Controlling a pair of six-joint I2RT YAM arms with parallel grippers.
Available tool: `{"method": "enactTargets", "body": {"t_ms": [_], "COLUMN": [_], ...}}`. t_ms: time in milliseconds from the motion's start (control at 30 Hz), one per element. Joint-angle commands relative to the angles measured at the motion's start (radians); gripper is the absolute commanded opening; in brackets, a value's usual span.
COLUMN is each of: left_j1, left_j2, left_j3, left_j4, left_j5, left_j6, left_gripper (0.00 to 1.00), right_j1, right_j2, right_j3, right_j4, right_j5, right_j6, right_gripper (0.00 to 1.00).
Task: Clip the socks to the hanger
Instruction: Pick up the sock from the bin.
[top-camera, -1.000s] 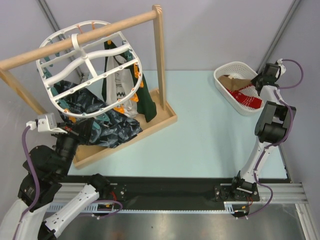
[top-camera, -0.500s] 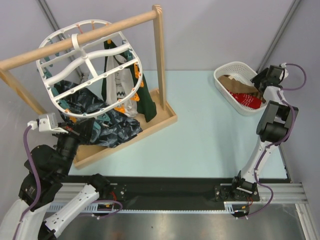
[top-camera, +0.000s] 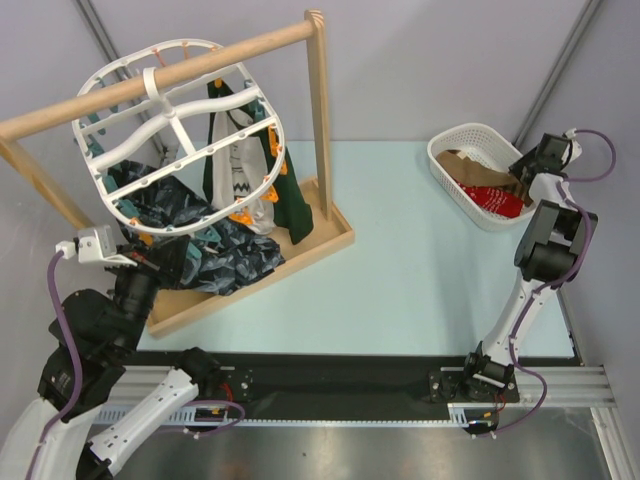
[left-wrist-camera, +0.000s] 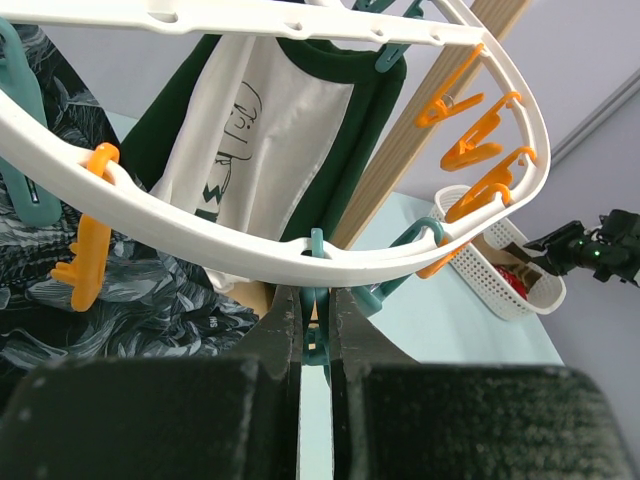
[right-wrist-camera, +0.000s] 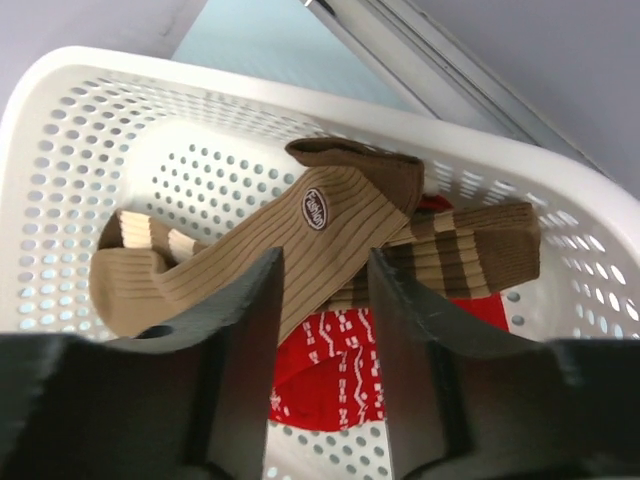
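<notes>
Socks (top-camera: 485, 188) sit bundled in the white basket (top-camera: 466, 127) at the desk's (top-camera: 420, 260) far right, with the right end effector (top-camera: 522, 168) at that basket's right rim. Far left, the hanger (top-camera: 178, 120) dangles from the wooden pole (top-camera: 250, 46). Over to the left wrist: the left end effector (left-wrist-camera: 315, 335) is pinched onto a teal clip (left-wrist-camera: 316, 245) on the hanger's rim. Right wrist: fingers spread apart, empty, above a brown striped sock (right-wrist-camera: 300, 240) lying on a red sock (right-wrist-camera: 330, 375).

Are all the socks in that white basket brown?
No, a red sock with white specks lies under the brown socks inside the basket.
</notes>
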Motion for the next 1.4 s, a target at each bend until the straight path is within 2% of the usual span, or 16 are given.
{"method": "enactTargets", "body": {"t_ms": [0, 67, 467, 933, 1367], "left_j1": [0.005, 0.004, 0.004, 0.004, 0.004], "left_j2": [0.029, 0.031, 0.036, 0.039, 0.056], "left_j3": [-0.011, -0.012, -0.015, -0.014, -0.012], "left_j4": [-0.02, -0.017, -0.017, -0.023, -0.024], "left_j5": [-0.012, -0.012, -0.004, -0.007, -0.003], "left_j6": [0.017, 0.017, 0.006, -0.005, -0.017], "left_gripper": [0.0, 0.0, 0.0, 0.0, 0.0], "right_j1": [-0.003, -0.009, -0.031, -0.037, -0.043], "right_j2": [0.03, 0.052, 0.089, 0.093, 0.167], "right_j3": [0.046, 0.072, 0.08, 0.035, 0.086], "right_j4": [0.045, 0.022, 0.034, 0.074, 0.102], "right_j5": [0.037, 0.038, 0.043, 0.054, -0.014], "right_j6": [-0.071, -0.076, -0.081, -0.073, -0.055], "right_gripper": [0.43, 0.39, 0.3, 0.34, 0.33]}}
